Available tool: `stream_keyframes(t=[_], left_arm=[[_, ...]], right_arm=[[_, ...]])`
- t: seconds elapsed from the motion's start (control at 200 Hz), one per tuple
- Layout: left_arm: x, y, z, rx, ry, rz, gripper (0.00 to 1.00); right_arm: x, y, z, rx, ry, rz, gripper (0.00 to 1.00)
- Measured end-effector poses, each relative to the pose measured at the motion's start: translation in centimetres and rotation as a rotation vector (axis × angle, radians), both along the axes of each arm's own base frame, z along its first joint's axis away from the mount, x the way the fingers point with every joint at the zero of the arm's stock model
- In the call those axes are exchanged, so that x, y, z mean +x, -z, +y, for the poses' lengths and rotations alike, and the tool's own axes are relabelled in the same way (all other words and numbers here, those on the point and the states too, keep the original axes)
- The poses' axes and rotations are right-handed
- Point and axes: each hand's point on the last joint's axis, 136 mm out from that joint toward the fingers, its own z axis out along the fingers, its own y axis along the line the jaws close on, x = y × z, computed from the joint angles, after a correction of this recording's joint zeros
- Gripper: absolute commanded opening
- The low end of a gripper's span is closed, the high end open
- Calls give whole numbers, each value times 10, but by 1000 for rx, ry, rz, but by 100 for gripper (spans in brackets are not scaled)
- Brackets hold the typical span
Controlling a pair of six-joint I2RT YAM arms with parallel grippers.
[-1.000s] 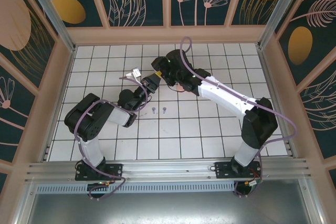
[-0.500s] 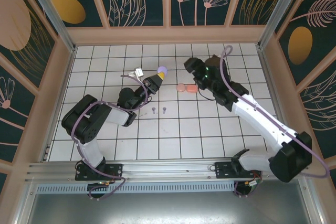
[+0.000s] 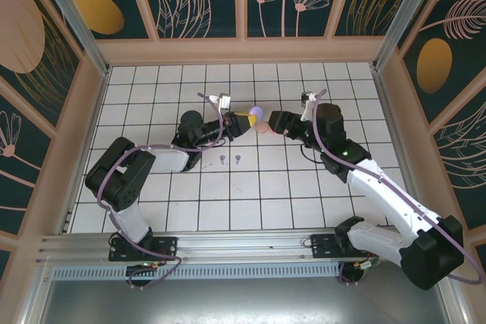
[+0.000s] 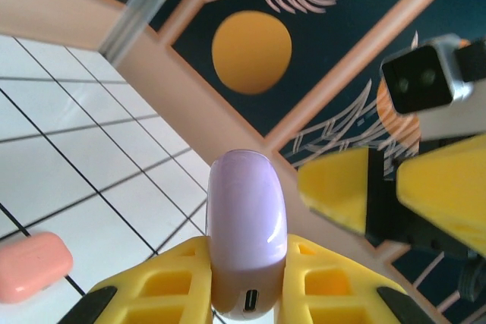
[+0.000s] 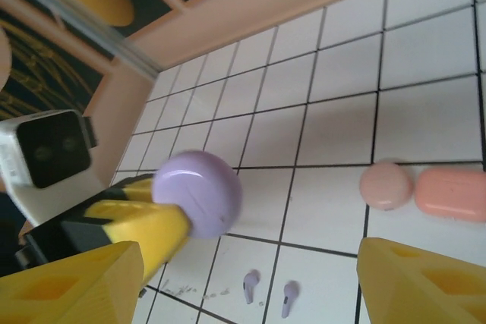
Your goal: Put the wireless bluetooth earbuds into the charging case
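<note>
My left gripper [image 3: 245, 121] is shut on a lilac charging case [image 3: 257, 114] and holds it off the tiles. In the left wrist view the case [image 4: 246, 225] stands between my yellow fingers [image 4: 175, 278], charging port toward the camera and lid closed. My right gripper [image 3: 276, 121] is open and faces the case from the right, a short gap away. The right wrist view has the case [image 5: 199, 192] ahead of my open right gripper [image 5: 250, 257]. Two lilac earbuds [image 5: 250, 286] [image 5: 289, 298] lie on the tiles below it, and in the top view as earbuds [image 3: 222, 160] [image 3: 237, 159].
A round pink case [image 5: 386, 185] and an oblong pink case [image 5: 452, 193] lie side by side on the tiles just right of the lilac case. The pink walls [image 3: 243, 51] enclose the white tiled floor [image 3: 250, 195].
The right arm swung away to the right, then turned back with its gripper facing the lilac case. The left gripper carried the case to the right.
</note>
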Motion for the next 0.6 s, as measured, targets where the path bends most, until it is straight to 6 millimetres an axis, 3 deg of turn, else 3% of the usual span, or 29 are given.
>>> stream_keyframes(t=[0.22,0.601], left_arm=[[-14,2,-6,37,97,-4,0],[-25,-13,-6,34,143,-34,0]], right_arm=[[-7,8,16,-56,-146,-39,74],[2,27,24,-81,-177,-13,71]])
